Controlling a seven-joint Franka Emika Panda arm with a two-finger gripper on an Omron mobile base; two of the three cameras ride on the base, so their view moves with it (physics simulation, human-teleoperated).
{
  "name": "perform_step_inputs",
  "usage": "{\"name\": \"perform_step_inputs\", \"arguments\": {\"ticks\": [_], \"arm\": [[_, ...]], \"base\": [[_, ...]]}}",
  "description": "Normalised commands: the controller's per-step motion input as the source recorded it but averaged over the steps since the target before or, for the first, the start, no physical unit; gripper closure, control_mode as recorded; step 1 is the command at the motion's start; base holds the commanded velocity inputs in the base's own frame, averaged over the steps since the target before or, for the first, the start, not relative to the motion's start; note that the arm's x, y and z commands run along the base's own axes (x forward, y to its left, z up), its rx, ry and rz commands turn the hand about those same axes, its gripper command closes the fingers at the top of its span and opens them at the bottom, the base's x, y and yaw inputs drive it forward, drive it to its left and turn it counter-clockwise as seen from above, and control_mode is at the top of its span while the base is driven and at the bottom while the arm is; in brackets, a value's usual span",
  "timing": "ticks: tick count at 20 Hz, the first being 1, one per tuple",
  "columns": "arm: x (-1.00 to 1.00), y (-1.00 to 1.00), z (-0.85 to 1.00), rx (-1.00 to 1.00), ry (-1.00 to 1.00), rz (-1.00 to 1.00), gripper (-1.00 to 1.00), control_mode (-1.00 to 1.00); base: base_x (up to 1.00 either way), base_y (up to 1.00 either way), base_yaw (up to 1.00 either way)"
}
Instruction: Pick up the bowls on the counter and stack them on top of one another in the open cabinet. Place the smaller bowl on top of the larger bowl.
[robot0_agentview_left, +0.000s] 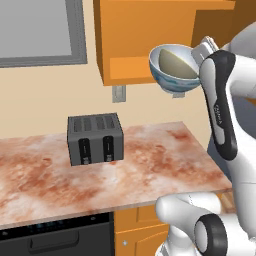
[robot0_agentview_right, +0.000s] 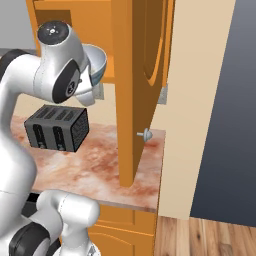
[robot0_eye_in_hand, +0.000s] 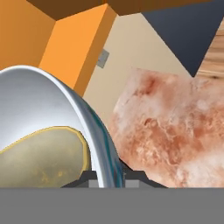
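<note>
The claw (robot0_eye_in_hand: 107, 177), seemingly pinching the larger bowl's (robot0_agentview_left: 170, 75) rim, holds it aloft.

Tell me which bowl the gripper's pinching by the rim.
The larger bowl, white with blue pattern: the gripper is shut on its rim. The smaller bowl, olive-tan, just sits nested inside it.

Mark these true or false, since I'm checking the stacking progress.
1. The smaller bowl sits inside the larger bowl. True.
2. Both bowls rest on the counter. False: they are held up in the air beside the cabinet.
3. The claw is shut on the larger bowl's rim. True.
4. The toaster lies tipped over. False: it stands upright.
5. The cabinet door is closed. False: it stands open.
</note>
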Motion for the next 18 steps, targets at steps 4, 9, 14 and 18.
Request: {"name": "perform_step_inputs", "arguments": {"ticks": [4,9,14,18], "arm": [[0.21,0.03,0.01,0.05,-0.02,-0.15,1.0,-1.0],[0.28,0.0,0.0,0.06,0.0,-0.13,1.0,-1.0],[0.38,0.0,0.0,0.08,0.0,-0.1,1.0,-1.0],[0.37,0.0,0.01,0.1,0.0,-0.09,1.0,-1.0]], "base": [[0.0,0.0,0.0],[0.0,0.0,0.0],[0.0,0.0,0.0],[0.0,0.0,0.0]]}}
